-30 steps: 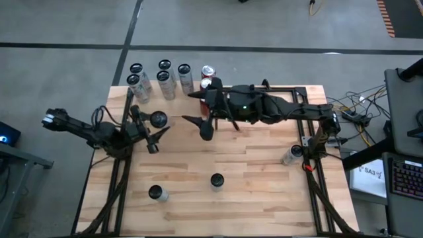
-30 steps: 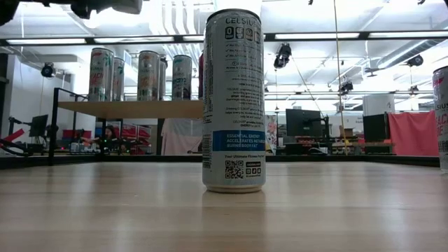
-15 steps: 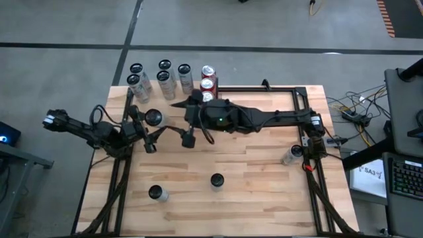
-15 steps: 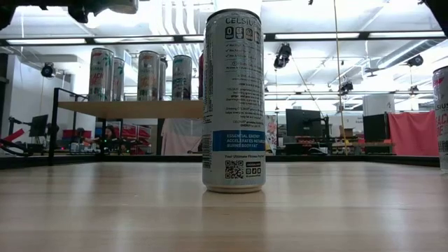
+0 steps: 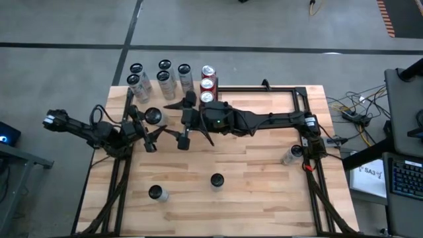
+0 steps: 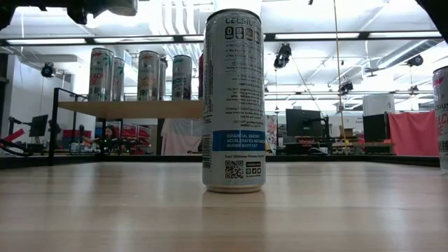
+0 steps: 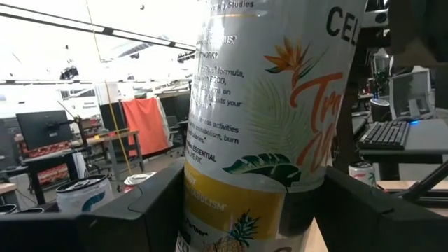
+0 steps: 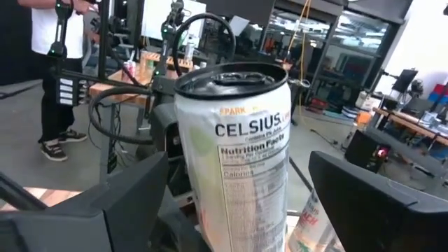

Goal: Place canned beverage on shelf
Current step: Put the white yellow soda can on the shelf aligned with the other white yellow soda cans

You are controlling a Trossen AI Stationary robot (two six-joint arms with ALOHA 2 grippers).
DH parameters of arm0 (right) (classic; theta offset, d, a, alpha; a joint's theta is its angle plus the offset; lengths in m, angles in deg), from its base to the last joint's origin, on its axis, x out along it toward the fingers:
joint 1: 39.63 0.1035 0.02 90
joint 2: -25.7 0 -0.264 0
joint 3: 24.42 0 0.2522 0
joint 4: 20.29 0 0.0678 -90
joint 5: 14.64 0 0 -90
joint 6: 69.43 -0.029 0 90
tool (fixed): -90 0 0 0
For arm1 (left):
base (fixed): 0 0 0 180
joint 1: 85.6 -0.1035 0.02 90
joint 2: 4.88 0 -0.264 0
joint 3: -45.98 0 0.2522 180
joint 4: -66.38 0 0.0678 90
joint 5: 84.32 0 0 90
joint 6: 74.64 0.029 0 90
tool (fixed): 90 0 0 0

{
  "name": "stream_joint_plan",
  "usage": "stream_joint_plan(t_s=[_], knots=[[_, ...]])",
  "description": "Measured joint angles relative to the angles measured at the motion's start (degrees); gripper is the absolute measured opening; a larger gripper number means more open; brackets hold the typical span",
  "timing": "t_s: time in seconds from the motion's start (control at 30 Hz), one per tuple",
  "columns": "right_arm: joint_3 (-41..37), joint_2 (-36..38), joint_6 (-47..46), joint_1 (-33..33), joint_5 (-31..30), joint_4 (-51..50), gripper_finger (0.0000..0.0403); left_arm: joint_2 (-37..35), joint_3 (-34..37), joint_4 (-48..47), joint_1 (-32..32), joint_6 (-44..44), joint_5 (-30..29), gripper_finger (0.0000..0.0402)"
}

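Held can: a white Celsius can (image 5: 153, 117) with orange lettering and a pineapple print, upright, up off the surface over its left half, near the shelf's near edge.
Left end effector: the left end effector (image 5: 147, 129) reaches in from the left edge; its two dark fingers (image 7: 126, 217) are closed against opposite sides of the held can's lower body.
Right end effector: the right end effector (image 5: 177, 123) is stretched across from the right side, just right of the held can. Its fingers are spread wide, grip nothing, and frame the can with a gap on each side in the right wrist view.
Shelf: the shelf (image 6: 140, 108) stands at the far left of the surface, on thin black posts.
Shelved cans: a row of cans (image 6: 148, 75) stands upright on the shelf, white ones to the left and red ones (image 5: 209, 84) at its right end.
Surface: pale wood surface (image 5: 258, 198).
Loose cans: two upright cans on the near half, one central (image 5: 216, 180) and one to its left (image 5: 156, 192); a third can (image 5: 291, 155) stands upright at the right side, by the right arm's base.
Background: a person (image 8: 59, 63) stands in the room beyond.
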Motion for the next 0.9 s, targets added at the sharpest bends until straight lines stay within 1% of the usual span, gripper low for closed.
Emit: stream_joint_plan(t_s=[0.17, 0.23, 0.37, 0.57, 0.73, 0.9], knots=[[0.00, -0.50, 1.11, -0.15, 0.23, 2.13, 0.0336, 0.12, 0.00, 0.02, 0.00, -0.07, -0.11, 0.0242], [0.00, -0.52, 1.35, -0.23, 1.29, 2.18, 0.0336, 0.20, 0.00, 0.15, 0.00, -0.41, -0.13, 0.0242], [-0.02, -1.14, 1.61, -0.25, 1.87, 2.73, 0.0336, 0.34, 0.00, 0.92, 0.00, -2.53, -0.11, 0.0242], [-0.03, -2.01, 2.79, -0.37, 1.29, 3.45, 0.0336, 3.22, 0.00, 2.33, 0.02, -8.08, -0.11, 0.0242], [-0.04, -2.01, 2.33, -0.38, 1.41, 3.58, 0.0336, 4.84, -0.07, 3.72, 0.02, -8.30, -0.10, 0.0242], [-0.04, -2.01, 2.26, -0.49, 1.35, 3.42, 0.0336, 6.44, -0.04, 4.08, 0.02, -11.29, -0.07, 0.0242]])
